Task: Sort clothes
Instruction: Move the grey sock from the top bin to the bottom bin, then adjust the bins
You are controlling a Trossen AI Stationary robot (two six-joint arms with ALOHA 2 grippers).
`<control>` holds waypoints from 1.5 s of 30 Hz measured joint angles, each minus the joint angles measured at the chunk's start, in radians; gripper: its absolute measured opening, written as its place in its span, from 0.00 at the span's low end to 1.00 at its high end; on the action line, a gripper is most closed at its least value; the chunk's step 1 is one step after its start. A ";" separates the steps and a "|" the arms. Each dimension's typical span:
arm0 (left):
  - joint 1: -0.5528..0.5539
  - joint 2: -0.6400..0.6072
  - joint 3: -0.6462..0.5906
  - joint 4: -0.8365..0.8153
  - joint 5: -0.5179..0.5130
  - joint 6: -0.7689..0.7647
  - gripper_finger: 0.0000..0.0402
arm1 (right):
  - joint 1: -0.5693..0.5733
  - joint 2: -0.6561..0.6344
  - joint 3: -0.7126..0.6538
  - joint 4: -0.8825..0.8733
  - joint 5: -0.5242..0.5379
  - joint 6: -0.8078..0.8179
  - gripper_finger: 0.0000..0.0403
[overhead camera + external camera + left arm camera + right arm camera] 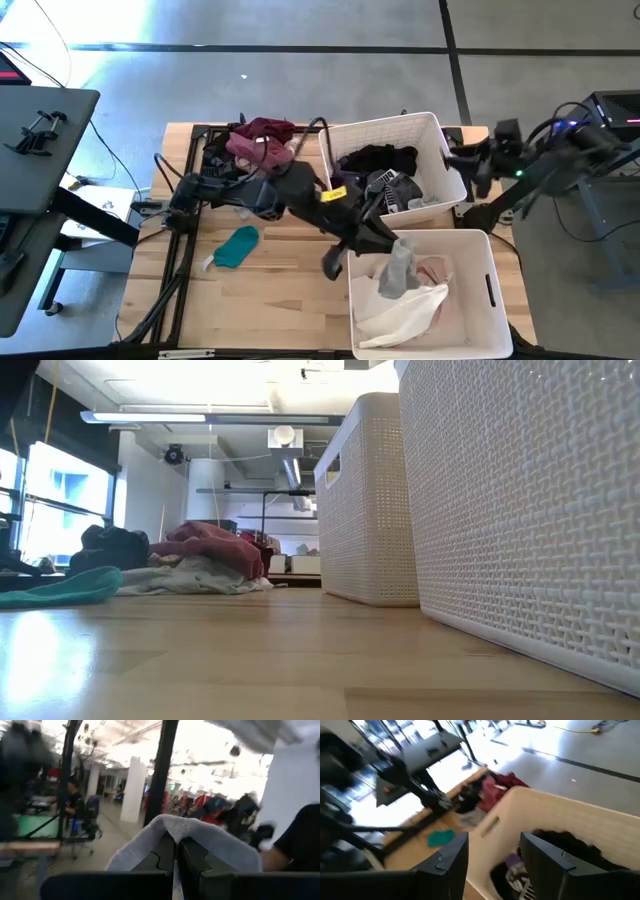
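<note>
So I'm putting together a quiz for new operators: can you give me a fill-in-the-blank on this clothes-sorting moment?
1. The left gripper is shut on a ____ garment, held over the near bin.
2. The right gripper, fingers apart, holds ____ and hovers by the far bin.
3. The lone teal garment lies on the ____, outside both bins.
4. The far bin holds mostly ____ clothes.

Missing words: grey; nothing; table; black
</note>
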 joint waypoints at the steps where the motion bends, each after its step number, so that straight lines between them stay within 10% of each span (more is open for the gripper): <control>1: 0.006 0.008 0.000 -0.026 -0.001 0.012 0.00 | 0.000 -0.005 0.007 0.020 0.000 -0.021 0.41; 11: 0.033 0.201 -0.004 -0.395 -0.135 0.094 0.10 | 0.000 0.003 0.001 0.071 -0.003 -0.091 0.41; 21: 0.085 0.263 -0.002 -0.516 -0.018 -0.255 0.44 | 0.000 0.075 0.000 0.024 -0.045 -0.079 0.41; 30: 0.151 0.185 -0.002 -0.616 0.078 -0.421 0.46 | 0.000 0.137 0.000 -0.017 -0.048 -0.079 0.41; 45: 0.164 -0.140 -0.001 -1.347 -0.487 -0.352 0.40 | 0.050 0.145 0.000 -0.086 -0.088 -0.074 0.41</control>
